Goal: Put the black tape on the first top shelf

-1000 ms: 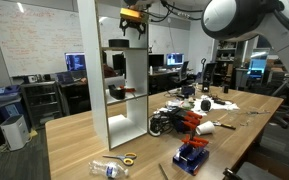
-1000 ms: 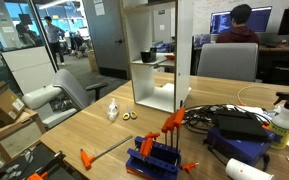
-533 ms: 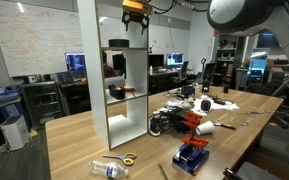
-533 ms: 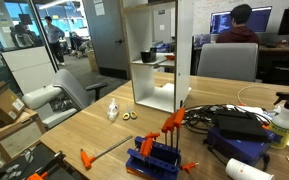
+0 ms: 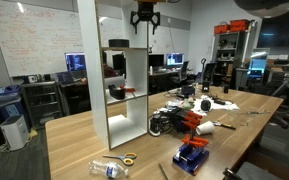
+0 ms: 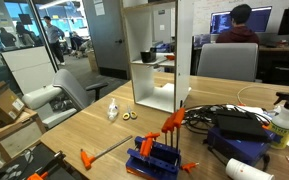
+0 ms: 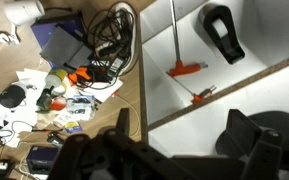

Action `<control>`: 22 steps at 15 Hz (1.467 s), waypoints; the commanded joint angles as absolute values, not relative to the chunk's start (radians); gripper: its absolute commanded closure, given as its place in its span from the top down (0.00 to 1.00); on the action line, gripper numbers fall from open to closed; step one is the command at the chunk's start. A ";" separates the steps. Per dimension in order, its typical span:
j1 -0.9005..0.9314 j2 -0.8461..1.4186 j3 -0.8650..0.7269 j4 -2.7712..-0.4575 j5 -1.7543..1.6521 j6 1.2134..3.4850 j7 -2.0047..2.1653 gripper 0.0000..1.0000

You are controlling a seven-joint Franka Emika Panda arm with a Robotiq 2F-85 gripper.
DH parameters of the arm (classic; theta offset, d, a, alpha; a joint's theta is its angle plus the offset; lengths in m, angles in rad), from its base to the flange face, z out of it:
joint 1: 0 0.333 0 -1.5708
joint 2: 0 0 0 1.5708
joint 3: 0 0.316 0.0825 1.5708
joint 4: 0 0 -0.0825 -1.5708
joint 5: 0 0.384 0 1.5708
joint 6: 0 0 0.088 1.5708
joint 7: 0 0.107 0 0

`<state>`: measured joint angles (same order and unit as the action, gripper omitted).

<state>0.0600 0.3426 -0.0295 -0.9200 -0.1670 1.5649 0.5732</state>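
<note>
Your fingers (image 5: 137, 21) hang spread, nothing between them, and the gripper (image 5: 145, 23) hovers high in front of the white shelving unit (image 5: 87, 75). In the wrist view they're just dark blur along the bottom edge. The black tape (image 5: 117, 43) sits on the first top shelf (image 5: 134, 49), the highest board showing in an exterior view, well below the gripper. The unit stands on the wooden worktop (image 6: 84, 125). Near the front edge lie a plastic bottle (image 5: 108, 168) and a pair of scissors with yellowish handles (image 5: 129, 158).
</note>
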 commanded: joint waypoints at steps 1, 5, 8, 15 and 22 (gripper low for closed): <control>0.032 0.149 -0.006 -1.164 -0.094 1.512 0.419 1.00; 0.032 -0.002 -0.015 -1.361 -0.053 1.481 0.211 1.00; 0.039 -0.111 -0.022 -1.514 -0.049 1.481 0.058 1.00; 0.033 -0.364 -0.018 -1.894 -0.056 1.496 -0.070 1.00; 0.037 -0.650 -0.021 -2.297 -0.039 1.510 -0.054 1.00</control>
